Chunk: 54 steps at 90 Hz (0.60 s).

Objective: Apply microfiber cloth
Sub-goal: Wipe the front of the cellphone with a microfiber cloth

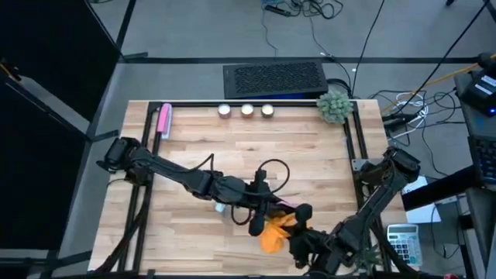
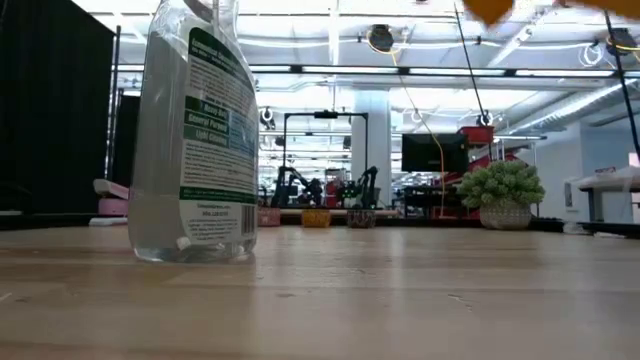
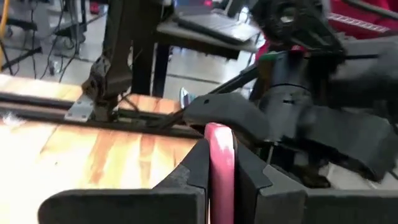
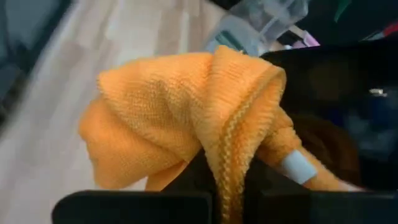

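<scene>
The right gripper (image 4: 227, 186) pinches the orange microfiber cloth (image 4: 186, 118) above the table's (image 1: 310, 163) near edge, bunched for wiping, while the left gripper (image 3: 221, 180) clamps a pink-edged object (image 3: 219, 155) steady just beside it.

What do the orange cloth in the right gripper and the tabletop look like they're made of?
The microfiber cloth, clamped in the right gripper: soft matte knit fabric, going by its fine ribbed weave, stitched edge and floppy folds. The table: apparently pale wood planks with visible grain and seams, faintly glossy; possibly butcher block or laminate.
</scene>
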Tool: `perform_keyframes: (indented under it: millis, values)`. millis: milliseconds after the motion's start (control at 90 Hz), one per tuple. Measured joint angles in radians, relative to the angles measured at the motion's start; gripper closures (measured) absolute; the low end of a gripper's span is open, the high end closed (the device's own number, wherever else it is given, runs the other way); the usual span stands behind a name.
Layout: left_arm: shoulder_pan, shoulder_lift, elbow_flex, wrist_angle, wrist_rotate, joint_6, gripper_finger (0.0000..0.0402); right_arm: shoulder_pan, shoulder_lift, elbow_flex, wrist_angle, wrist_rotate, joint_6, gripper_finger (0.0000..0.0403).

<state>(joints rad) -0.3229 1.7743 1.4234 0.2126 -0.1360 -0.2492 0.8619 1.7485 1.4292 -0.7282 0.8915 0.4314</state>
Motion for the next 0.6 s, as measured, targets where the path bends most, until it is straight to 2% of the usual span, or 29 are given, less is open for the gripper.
perform_keyframes:
  millis: [78,222,356,456,600]
  values:
    - [0.002,-0.001,0.002,0.0,0.001,0.019,0.039,0.021,-0.03,0.0,-0.019,-0.002,0.089,0.0399]
    - [0.003,-0.001,0.001,-0.009,0.005,0.028,0.039,0.04,-0.067,0.001,-0.228,-0.117,0.494,0.0399]
    - [0.003,-0.001,0.0,-0.011,0.005,0.028,0.039,0.037,-0.06,-0.032,-0.444,-0.137,0.857,0.039]
    - [0.004,-0.001,0.0,-0.016,0.005,0.027,0.039,0.032,-0.06,-0.099,-0.505,-0.2,1.032,0.0356]
    - [0.004,0.0,-0.001,-0.017,0.005,0.027,0.039,0.011,-0.059,-0.225,-0.479,-0.302,1.187,0.0279]
